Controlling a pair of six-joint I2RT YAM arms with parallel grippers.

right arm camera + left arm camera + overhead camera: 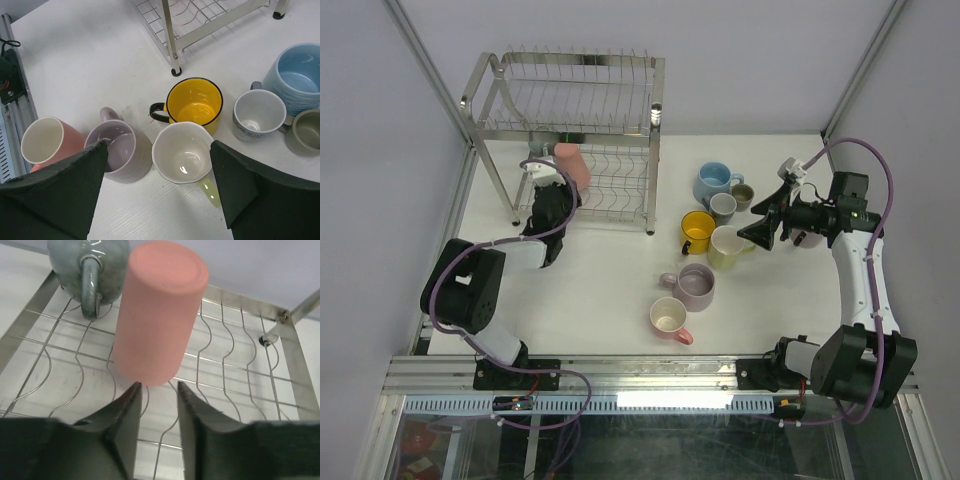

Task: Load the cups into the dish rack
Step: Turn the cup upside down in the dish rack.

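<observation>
Left pincer [158,385] narrow, empty, by pink cup [157,315] | right pincer [159,146] wide | grey mug [89,265] cropped

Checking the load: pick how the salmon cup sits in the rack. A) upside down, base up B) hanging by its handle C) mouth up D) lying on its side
A: in the left wrist view the salmon cup stands on the dish rack shelf, closed base facing up.

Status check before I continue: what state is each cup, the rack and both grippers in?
Salmon cup: upside down on the lower shelf of the dish rack, not gripped.
Grey-green mug: on the same shelf.
Left gripper: nearly closed, empty.
Right gripper: open, above the pale green cup.
Pale green cup: upright on the table.
Yellow cup, lilac cup, pink cup, white cup, blue cup, olive cup: upright, empty.
</observation>
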